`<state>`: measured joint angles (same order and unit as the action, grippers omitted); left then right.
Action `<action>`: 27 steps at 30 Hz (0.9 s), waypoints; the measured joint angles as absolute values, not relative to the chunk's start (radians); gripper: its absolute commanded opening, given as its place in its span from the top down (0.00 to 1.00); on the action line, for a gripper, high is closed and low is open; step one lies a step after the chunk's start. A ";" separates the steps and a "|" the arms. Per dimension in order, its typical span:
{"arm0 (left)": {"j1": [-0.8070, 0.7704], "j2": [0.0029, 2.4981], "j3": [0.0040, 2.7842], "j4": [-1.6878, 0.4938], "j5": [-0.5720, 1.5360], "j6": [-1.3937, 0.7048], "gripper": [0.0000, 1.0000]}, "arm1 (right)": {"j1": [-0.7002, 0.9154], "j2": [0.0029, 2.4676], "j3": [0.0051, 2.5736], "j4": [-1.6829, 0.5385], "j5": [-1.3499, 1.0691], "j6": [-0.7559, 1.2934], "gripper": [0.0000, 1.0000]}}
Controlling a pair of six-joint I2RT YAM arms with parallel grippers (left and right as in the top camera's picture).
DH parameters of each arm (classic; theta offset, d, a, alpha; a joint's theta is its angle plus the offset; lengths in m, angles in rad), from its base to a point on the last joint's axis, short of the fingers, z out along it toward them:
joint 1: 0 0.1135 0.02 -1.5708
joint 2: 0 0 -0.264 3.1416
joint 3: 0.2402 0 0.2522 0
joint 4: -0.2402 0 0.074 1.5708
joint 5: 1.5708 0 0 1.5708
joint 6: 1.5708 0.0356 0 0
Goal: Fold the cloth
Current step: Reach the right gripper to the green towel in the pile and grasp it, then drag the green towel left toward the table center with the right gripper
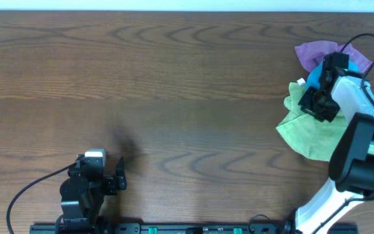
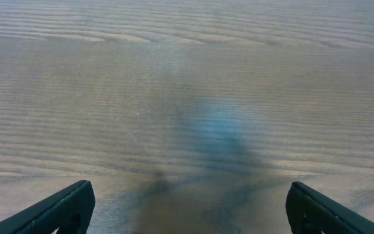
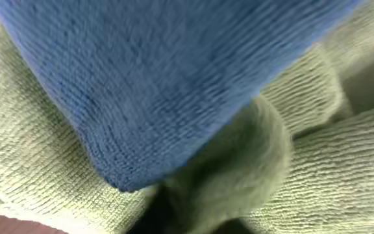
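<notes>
A pile of cloths lies at the table's far right: a light green cloth (image 1: pixel 304 130) in front, a blue cloth (image 1: pixel 313 75) in the middle and a purple cloth (image 1: pixel 319 51) behind. My right gripper (image 1: pixel 317 104) is down on the pile where green meets blue. In the right wrist view the blue cloth (image 3: pixel 141 84) overlaps the green cloth (image 3: pixel 317 175), and a bunched green fold (image 3: pixel 239 169) is pinched at the jaws, whose fingers are mostly hidden. My left gripper (image 1: pixel 117 179) is open and empty over bare wood (image 2: pixel 189 218) at the front left.
The wooden table (image 1: pixel 174 84) stretches left of the pile. The right arm's white body (image 1: pixel 359 149) stands over the pile's right side. A black cable (image 1: pixel 31 188) trails from the left arm. A rail runs along the front edge (image 1: pixel 193 229).
</notes>
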<state>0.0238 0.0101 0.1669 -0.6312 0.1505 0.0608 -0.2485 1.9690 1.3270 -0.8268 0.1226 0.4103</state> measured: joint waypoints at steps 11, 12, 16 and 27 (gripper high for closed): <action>0.024 0.010 0.167 -0.631 0.150 0.061 0.05 | -0.076 1.610 1.367 -0.765 0.086 0.312 0.99; 0.024 0.010 0.167 -0.631 0.150 0.061 0.05 | -0.052 1.586 1.375 -0.765 0.081 0.306 0.99; 0.024 0.010 0.167 -0.631 0.150 0.060 0.05 | 0.051 1.552 1.380 -0.761 0.074 0.292 0.99; 0.024 0.010 0.167 -0.631 0.150 0.061 0.05 | 0.311 1.647 1.379 -0.587 -0.022 0.242 0.96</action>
<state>0.0238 0.0101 0.1669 -0.6312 0.1501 0.0608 0.3111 1.6474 1.3792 -0.5869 -0.0223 0.2424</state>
